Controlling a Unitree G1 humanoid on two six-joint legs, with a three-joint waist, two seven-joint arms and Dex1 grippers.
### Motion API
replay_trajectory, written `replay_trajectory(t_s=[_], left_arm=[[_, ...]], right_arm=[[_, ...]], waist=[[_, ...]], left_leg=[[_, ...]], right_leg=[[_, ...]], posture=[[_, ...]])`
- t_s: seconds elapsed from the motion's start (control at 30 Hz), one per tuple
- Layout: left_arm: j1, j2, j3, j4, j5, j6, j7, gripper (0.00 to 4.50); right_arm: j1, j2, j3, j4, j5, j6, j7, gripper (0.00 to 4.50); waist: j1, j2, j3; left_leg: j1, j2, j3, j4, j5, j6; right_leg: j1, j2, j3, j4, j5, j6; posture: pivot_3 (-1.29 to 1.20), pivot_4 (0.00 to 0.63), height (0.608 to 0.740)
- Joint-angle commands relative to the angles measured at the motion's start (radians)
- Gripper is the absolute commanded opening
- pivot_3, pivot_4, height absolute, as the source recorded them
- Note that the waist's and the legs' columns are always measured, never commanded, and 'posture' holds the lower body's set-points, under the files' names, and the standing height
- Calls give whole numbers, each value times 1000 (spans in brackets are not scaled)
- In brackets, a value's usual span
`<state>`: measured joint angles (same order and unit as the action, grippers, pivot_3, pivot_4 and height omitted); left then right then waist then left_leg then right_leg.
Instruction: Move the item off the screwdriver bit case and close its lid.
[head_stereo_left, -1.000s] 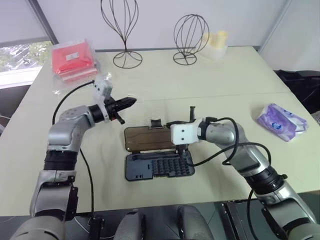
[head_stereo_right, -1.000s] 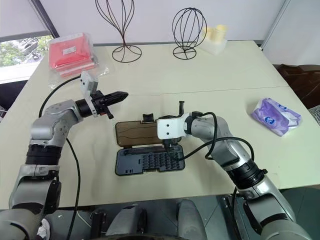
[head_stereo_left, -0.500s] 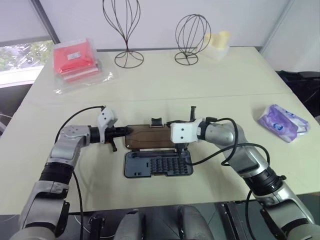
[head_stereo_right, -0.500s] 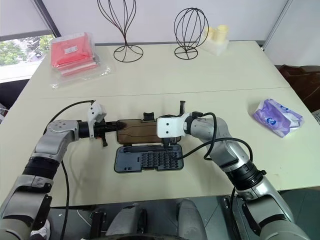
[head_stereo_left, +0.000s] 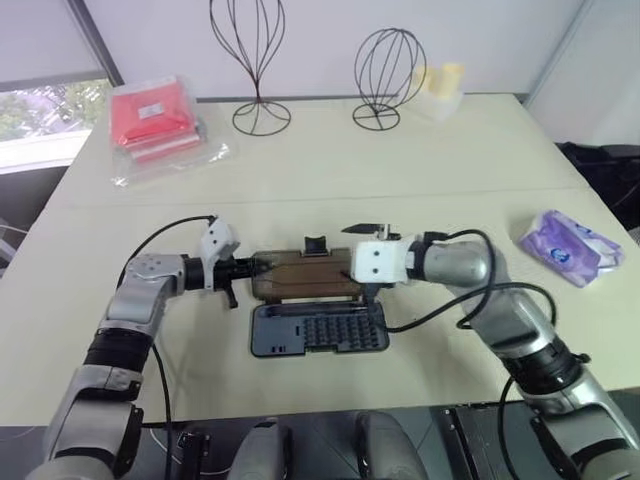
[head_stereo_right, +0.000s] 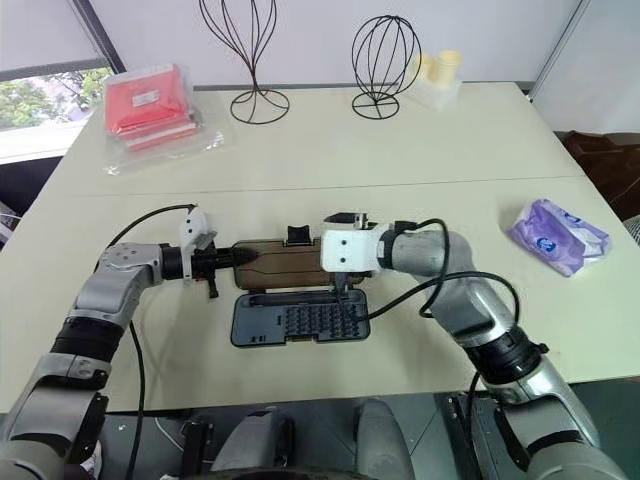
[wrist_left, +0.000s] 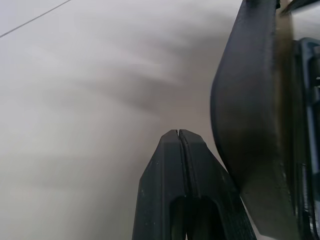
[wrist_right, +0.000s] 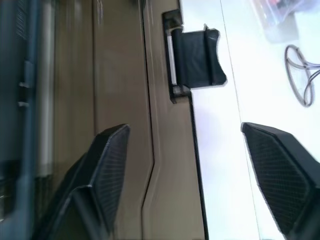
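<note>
Dark plastic screwdriver bit case (head_stereo_left: 318, 330) lies open. The left gripper (head_stereo_left: 258, 267), pinched empty, seemingly touches its brown lid (head_stereo_left: 300, 278); the right gripper (wrist_right: 184, 129) gapes over one corner.

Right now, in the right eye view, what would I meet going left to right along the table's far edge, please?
Red packet → tall wire stand → round wire stand → pale yellow containers

text readable: none | red flat packet in clear plastic wrap (head_stereo_right: 150, 102): white label, print too small to read | purple soft tissue pack (head_stereo_right: 557, 235): blue-and-white mark, illegible | dark grey plastic screwdriver bit case (head_stereo_right: 298, 320): lettering indiscernible
</note>
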<state>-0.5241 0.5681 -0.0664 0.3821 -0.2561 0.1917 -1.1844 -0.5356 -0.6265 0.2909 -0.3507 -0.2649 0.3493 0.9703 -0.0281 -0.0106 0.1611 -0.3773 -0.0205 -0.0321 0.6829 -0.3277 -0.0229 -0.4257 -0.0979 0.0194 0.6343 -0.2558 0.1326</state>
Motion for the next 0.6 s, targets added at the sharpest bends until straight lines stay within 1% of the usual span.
replay_trajectory(t_s=[0.03, 0.17, 0.33, 0.6], left_arm=[[-25, 12, -8, -15, 6, -41, -39, 0], [-39, 15, -12, -18, 6, -53, -79, 0], [-58, 24, -19, -62, -20, -40, -147, 0], [-61, 38, -19, -197, -118, 75, -247, 0]], right_arm=[[-1, -45, -124, -141, 127, 150, 69, 3766], [7, -95, -235, -243, 247, 316, 100, 3766], [44, -144, -344, -307, 334, 450, 67, 3766], [133, -195, -380, -353, 383, 491, -13, 3766]], waist=[[8, 0, 0], [15, 0, 0], [17, 0, 0], [14, 0, 0]], left_leg=[[0, 0, 0, 0, 0, 1], [0, 0, 0, 0, -2, 4], [-1, 0, 0, 1, -3, 5], [-1, 0, 0, 0, -3, 5]], right_leg=[[0, 0, 0, 0, 0, 0], [0, 0, 0, -1, 0, 0], [0, 0, 0, -1, 0, 0], [0, 0, 0, -1, 0, 0]], posture=[[0, 150, 740], [0, 150, 740], [0, 150, 740], [0, 150, 740]])
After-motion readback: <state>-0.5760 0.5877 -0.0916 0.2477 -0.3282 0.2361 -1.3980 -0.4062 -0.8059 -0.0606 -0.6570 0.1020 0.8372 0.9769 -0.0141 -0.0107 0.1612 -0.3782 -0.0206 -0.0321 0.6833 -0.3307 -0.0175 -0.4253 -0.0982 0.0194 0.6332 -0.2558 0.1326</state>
